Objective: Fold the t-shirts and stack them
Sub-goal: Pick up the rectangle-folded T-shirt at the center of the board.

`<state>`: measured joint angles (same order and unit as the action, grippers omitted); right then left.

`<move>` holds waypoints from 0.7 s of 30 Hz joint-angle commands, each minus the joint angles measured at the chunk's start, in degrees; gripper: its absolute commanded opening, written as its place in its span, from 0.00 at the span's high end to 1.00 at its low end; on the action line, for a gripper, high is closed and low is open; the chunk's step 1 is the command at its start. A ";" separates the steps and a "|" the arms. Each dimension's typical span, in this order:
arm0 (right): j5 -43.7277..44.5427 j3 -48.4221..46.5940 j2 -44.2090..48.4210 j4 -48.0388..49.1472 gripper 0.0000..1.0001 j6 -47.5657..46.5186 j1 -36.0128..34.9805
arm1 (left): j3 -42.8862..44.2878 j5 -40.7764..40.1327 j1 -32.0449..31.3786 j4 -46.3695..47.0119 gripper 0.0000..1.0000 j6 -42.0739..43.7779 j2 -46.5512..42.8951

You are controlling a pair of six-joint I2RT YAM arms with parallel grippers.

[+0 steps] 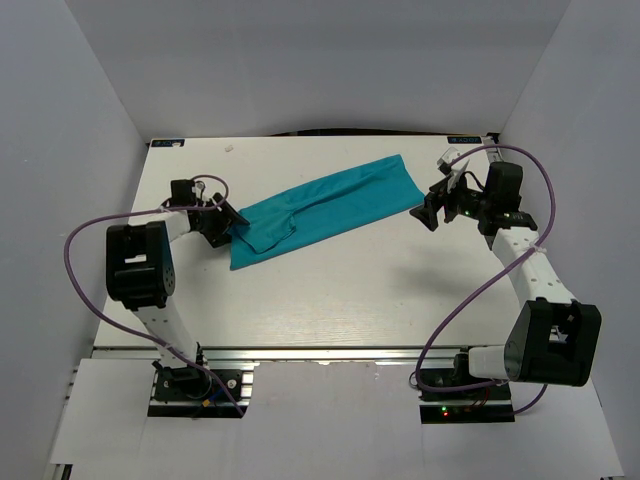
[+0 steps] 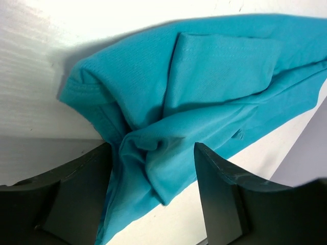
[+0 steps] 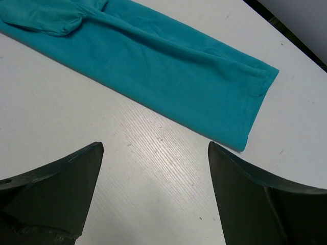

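**T-shirt (image 1: 325, 208) in a long strip, an arm at each end**

It lies folded lengthwise, slanting across the back of the tabletop (image 1: 330, 300). My left gripper (image 2: 152, 178) straddles its bunched near-left end, jaws wide and not pinching, placed, I judge, to lift that end over. My right gripper (image 3: 153, 168) hovers just off the far hem, jaws wide apart and empty.

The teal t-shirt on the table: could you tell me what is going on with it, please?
The t-shirt lies on the table, folded into a long strip. The left pincer is open around bunched fabric at its left end, not clamped. The right pincer hovers open over bare table beside the shirt's right end, touching nothing.
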<state>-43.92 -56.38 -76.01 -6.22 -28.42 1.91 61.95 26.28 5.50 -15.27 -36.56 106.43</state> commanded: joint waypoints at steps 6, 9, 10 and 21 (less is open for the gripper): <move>-0.82 -1.45 0.07 0.86 0.11 0.30 0.46 | -2.62 -3.08 -1.19 4.27 0.39 -2.99 2.64; -0.90 -1.54 -0.10 0.68 0.11 0.21 0.64 | -3.33 -2.47 -1.28 5.59 0.49 -3.17 2.47; -0.90 -1.63 -0.11 0.59 0.11 0.21 0.64 | -3.68 -2.29 -1.28 5.77 0.56 -3.17 2.46; -0.82 0.22 1.04 0.94 0.11 -1.10 0.99 | 1.23 -0.79 -1.19 3.59 0.87 1.04 -1.66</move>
<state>-43.90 -56.36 -76.01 -6.24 -28.88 2.59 59.88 25.47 4.54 -10.07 -38.17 107.61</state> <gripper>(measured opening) 0.895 0.199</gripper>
